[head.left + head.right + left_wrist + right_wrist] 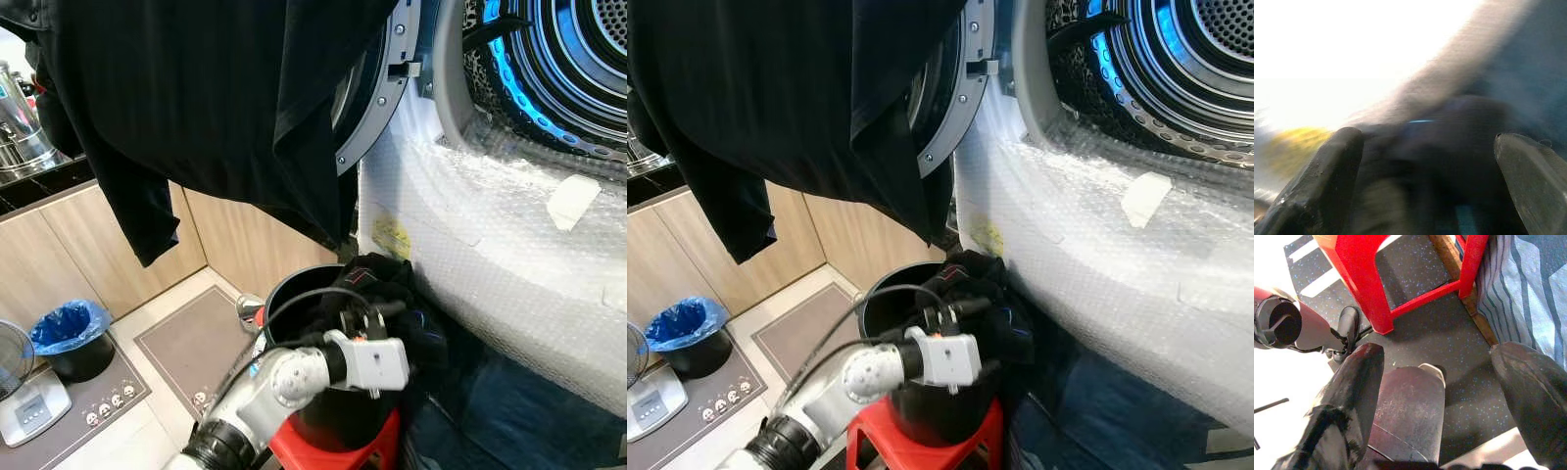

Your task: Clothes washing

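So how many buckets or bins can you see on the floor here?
2. A black bucket stands on the red stool beside the washer, clothes spilling over its rim. A small bin with a blue liner sits by the cabinets. Others may be hidden.

Left arm (284, 377) stretched forward, left hand (1430, 166) fingers spread; right hand (1435, 396) hanging, fingers apart

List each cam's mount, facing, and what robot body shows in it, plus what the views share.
Left eye view: head, looking forward and down at the black bucket, washer drum and hanging black garment; left arm shows.
Right eye view: same scene, same arm.
Left wrist view: along the open left gripper at blurred dark clothes.
Right wrist view: right gripper open, facing down at the floor and red stool.
Shared: the red stool, in the eye views and right wrist.
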